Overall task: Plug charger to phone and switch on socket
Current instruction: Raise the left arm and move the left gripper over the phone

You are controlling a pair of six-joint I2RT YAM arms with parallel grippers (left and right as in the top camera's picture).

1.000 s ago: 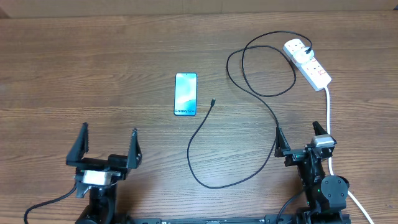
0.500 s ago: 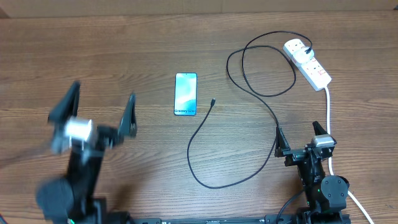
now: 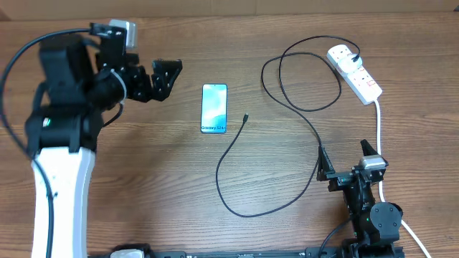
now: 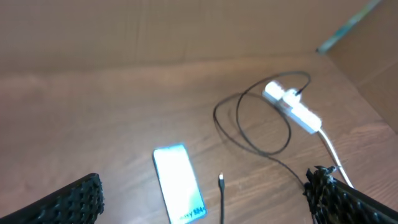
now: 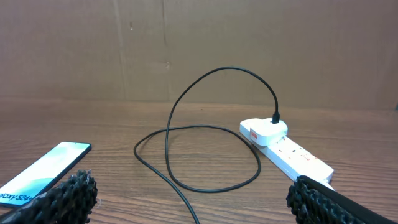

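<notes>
The phone [image 3: 214, 108] lies flat mid-table with its cyan screen up. The charger's thin black cable [image 3: 287, 100] loops across the table. Its connector tip [image 3: 245, 117] lies just right of the phone, and its plug [image 3: 356, 57] sits in the white socket strip [image 3: 355, 72] at the far right. My left gripper [image 3: 154, 80] is open and empty, raised left of the phone. Its wrist view shows the phone [image 4: 179, 183], the tip [image 4: 221, 180] and the socket [image 4: 292, 107] between its fingers [image 4: 68, 202]. My right gripper [image 3: 344, 159] is open and empty near the front right.
The socket's thick white cord [image 3: 379, 132] runs down the right side past my right arm. A brown cardboard wall [image 5: 199, 50] stands behind the table. The right wrist view shows the phone [image 5: 40, 173] at the left and the socket [image 5: 286, 152] at the right.
My left arm has swung up from the front left to the far left and now points toward the phone. The right arm, phone and cable have not moved.
</notes>
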